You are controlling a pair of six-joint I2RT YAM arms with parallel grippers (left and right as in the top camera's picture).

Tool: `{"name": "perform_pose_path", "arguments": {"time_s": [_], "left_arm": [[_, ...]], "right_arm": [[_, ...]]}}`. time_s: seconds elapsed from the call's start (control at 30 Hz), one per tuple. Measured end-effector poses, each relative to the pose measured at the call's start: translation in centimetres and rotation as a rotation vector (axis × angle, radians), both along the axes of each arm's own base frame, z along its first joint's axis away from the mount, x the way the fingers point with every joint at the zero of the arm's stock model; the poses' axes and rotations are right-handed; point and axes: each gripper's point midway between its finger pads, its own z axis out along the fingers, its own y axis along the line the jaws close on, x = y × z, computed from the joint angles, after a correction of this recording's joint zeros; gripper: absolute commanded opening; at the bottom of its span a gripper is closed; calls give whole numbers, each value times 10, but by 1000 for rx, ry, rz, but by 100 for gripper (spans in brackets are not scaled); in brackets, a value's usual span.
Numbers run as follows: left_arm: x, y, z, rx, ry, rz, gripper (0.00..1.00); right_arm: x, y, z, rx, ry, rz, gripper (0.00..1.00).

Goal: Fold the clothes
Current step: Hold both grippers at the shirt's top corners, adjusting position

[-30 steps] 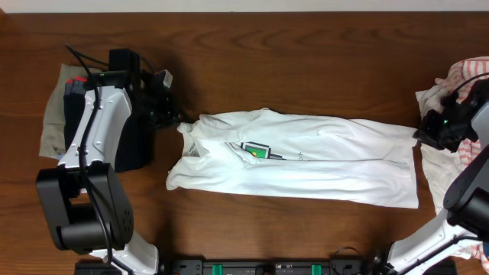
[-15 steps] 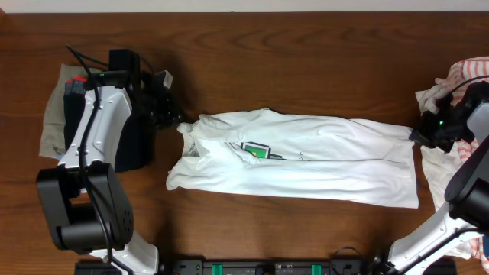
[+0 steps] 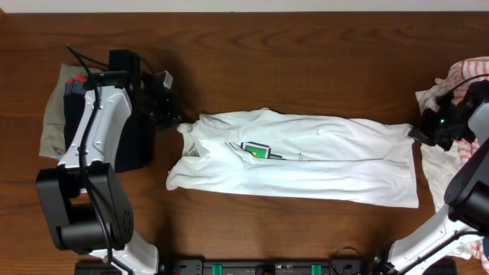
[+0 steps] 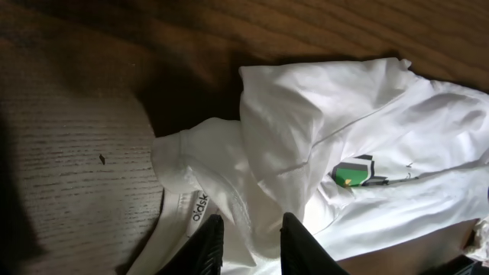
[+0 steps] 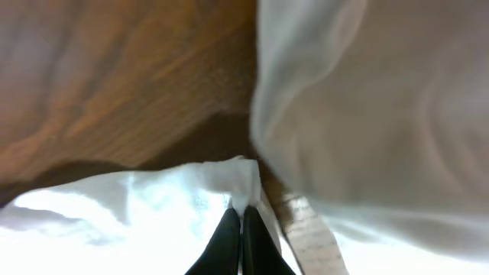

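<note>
The white shirt (image 3: 306,164) is lying stretched across the middle of the wooden table (image 3: 306,61), with the collar end pointing to the left arm and the hem end to the right arm. Its small green-and-black print (image 3: 260,150) is facing up, a little left of the middle. The left gripper (image 4: 252,244) is hovering partly open over the shirt near the collar: in the left wrist view a bunch of white cloth is lying below its two fingers, just beside the neck label (image 4: 197,212). The right gripper (image 5: 241,237) is clenched. Its fingers are pressing together with the tips at the corner of the hem, but whether any cloth is caught between them I cannot tell. The striped garment (image 3: 467,72) is lying in a heap at the far right edge, behind the right arm, and a grey cloth (image 3: 50,122) is lying under the left arm.
</note>
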Motion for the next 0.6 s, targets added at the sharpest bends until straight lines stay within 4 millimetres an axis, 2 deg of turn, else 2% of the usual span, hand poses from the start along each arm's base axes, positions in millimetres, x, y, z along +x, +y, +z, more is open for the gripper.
{"name": "perform_pose_path", "arguments": {"time_s": [0.2, 0.47, 0.6], "left_arm": [[-1, 0, 0, 0, 2, 0, 30], [-1, 0, 0, 0, 3, 0, 31], [-2, 0, 0, 0, 6, -3, 46]], "right_arm": [[-1, 2, 21, -9, -30, 1, 1], [-4, 4, 22, 0, -18, 1, 1], [-4, 4, 22, 0, -18, 1, 1]]}}
